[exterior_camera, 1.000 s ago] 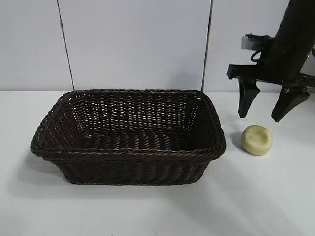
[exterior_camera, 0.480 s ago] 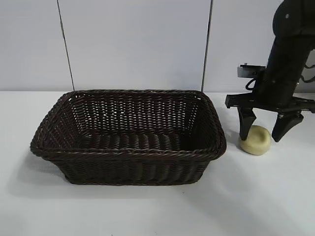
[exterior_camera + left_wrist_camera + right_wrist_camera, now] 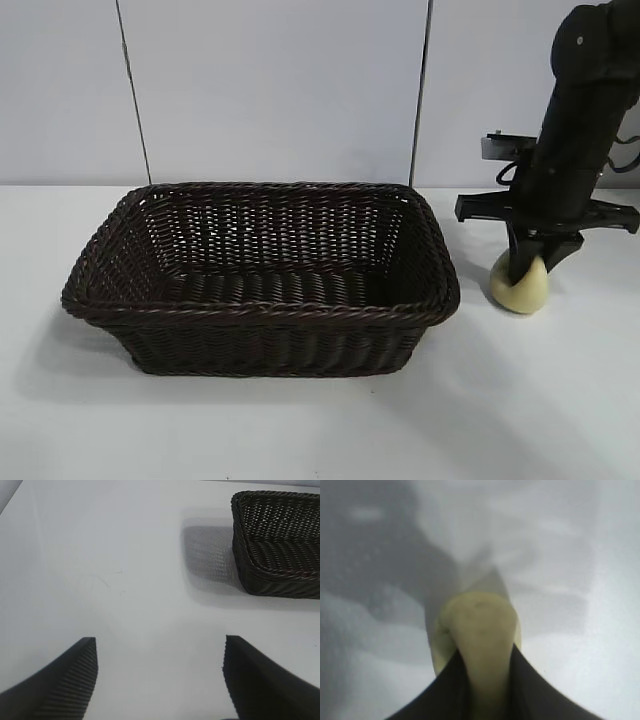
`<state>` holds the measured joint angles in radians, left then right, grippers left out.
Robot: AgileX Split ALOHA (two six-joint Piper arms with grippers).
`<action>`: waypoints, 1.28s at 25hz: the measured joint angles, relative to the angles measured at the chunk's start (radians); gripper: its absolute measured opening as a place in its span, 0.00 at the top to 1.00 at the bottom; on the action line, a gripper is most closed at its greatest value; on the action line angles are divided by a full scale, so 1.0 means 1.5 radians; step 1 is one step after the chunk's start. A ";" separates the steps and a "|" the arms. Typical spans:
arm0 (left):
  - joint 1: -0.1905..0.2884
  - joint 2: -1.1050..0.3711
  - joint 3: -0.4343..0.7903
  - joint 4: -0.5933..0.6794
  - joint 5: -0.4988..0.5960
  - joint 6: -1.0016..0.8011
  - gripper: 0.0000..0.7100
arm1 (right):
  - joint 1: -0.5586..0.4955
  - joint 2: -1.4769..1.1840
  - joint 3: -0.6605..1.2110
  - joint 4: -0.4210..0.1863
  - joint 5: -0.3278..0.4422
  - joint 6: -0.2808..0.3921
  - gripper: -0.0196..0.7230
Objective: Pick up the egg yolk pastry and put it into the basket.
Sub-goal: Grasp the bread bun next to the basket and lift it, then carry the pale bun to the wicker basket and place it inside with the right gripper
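We have the right claw (image 3: 530,268) pointing straight down and clamped on the egg yolk pastry (image 3: 519,288), which sits on the worktop (image 3: 300,430) at about three o'clock from the basket (image 3: 260,300), just beside its right rim but not touching it. In the right wrist view the two fingers (image 3: 447,690) pinch the pastry (image 3: 479,630) so hard that it bulges between them, so we judge it soft and easily crushed.

To do this step well, we would keep the squeeze no tighter than it is and lift straight up until the pastry clears the braided rim. Only then would we carry it toward nine o'clock, over the basket's middle. A sideways drag before the lift could smear the pastry on the worktop or knock it against the wicker. We would release it low over the basket floor, since a soft lump dropped from high up may dent.

The basket looks empty; we see only dark weave on its floor and sloping sides.

The left claw (image 3: 160,680) stands parked with its jaws apart over bare worktop, the basket's corner (image 3: 260,540) well ahead of it.
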<state>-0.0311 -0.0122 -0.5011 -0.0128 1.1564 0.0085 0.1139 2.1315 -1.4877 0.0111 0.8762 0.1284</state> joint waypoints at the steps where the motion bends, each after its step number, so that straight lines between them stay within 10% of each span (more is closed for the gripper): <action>1: 0.000 0.000 0.000 0.000 0.000 0.000 0.28 | 0.000 0.000 -0.008 0.000 0.009 -0.001 0.91; 9: 0.000 0.000 0.000 0.000 0.000 0.000 0.28 | 0.002 0.006 -0.199 0.005 0.208 -0.013 0.93; 32: 0.000 0.000 0.000 0.000 -0.001 0.000 0.28 | 0.249 -0.062 -0.348 0.040 0.240 -0.017 0.93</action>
<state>-0.0311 -0.0122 -0.5011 -0.0128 1.1555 0.0085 0.4870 2.0390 -2.0095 0.0709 1.2357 0.1034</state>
